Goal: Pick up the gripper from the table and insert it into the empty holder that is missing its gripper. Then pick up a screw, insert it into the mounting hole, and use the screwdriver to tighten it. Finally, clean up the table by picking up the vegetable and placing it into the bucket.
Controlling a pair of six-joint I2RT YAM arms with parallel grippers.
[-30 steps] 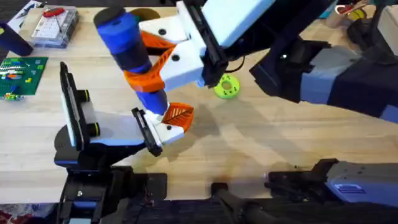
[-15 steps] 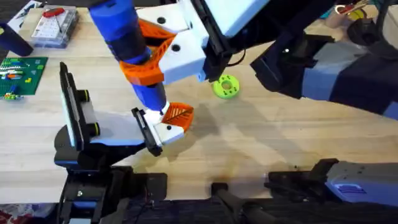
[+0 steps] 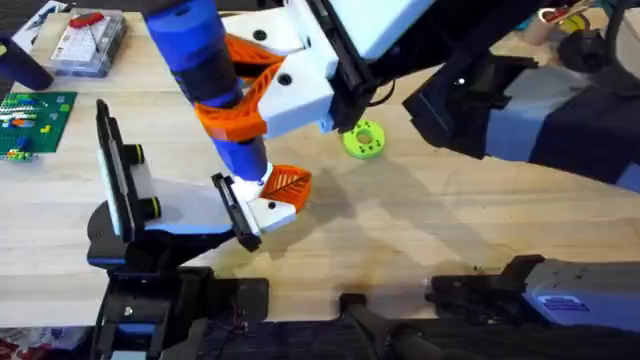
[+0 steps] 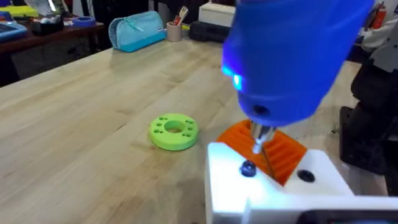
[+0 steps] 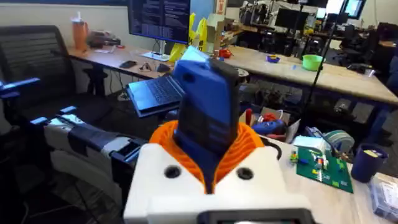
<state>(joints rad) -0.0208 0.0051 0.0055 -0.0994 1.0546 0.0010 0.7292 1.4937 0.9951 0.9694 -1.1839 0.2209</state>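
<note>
My right gripper (image 3: pixel 236 94) reaches across the table (image 3: pixel 450 230) and is shut on the blue screwdriver (image 3: pixel 205 70), which stands nearly upright with its top leaning left. The metal tip (image 4: pixel 258 142) points down at the small white gripper (image 3: pixel 280 190) with the orange ribbed finger, which sits in the black holder (image 3: pixel 235 210) at the end of the grey-white arm. A dark screw (image 4: pixel 248 168) sits in the white block just beside the tip; I cannot tell whether they touch. In the right wrist view, orange pads (image 5: pixel 249 146) clasp the screwdriver (image 5: pixel 205 118). The vegetable and the bucket are out of view.
A lime-green disc (image 3: pixel 363 139) lies on the table to the right of the holder. A clear parts box (image 3: pixel 88 40) and a green circuit board (image 3: pixel 30 120) lie at the far left. The right arm's bulk crosses the upper right.
The screwdriver's top has shifted slightly left and away in the right gripper. Its tip stays at the white block. The holder has not moved.
</note>
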